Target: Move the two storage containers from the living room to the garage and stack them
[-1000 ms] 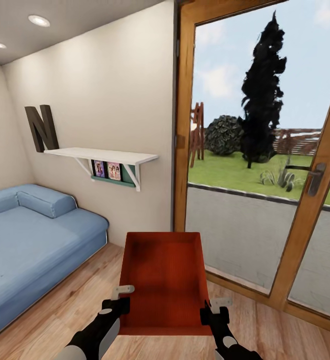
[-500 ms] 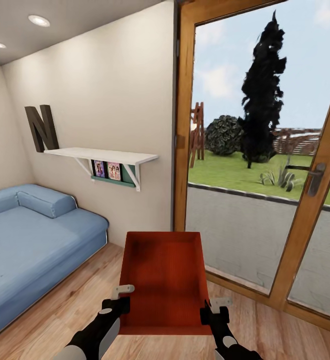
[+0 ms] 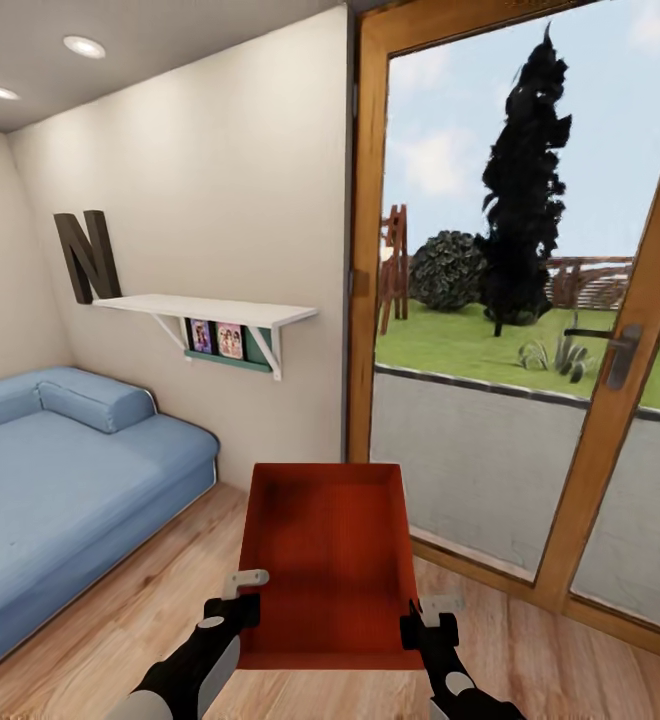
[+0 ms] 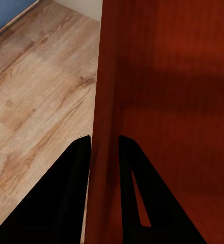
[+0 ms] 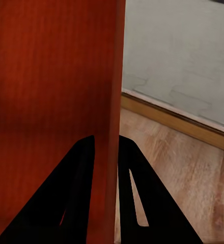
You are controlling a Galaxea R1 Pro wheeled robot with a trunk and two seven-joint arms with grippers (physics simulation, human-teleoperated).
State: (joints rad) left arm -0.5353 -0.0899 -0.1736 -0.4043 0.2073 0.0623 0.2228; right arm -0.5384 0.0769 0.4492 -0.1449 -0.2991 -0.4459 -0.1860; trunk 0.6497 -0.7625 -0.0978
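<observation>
Container (image 3: 328, 560) rode between my grippers — left (image 3: 238, 595) and right (image 3: 422, 618) each pinched shut on a side wall; door frame (image 3: 610, 430) at two o'clock could snag it.

One storage container (image 3: 328, 560); two grippers, left gripper (image 3: 238, 608) and right gripper (image 3: 422, 632); one sofa (image 3: 60, 480); one shelf (image 3: 210, 310); two ceiling lights (image 3: 83, 46).

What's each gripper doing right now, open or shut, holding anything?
Left gripper: shut on the storage container's left wall.
Right gripper: shut on the same container's right wall.
</observation>
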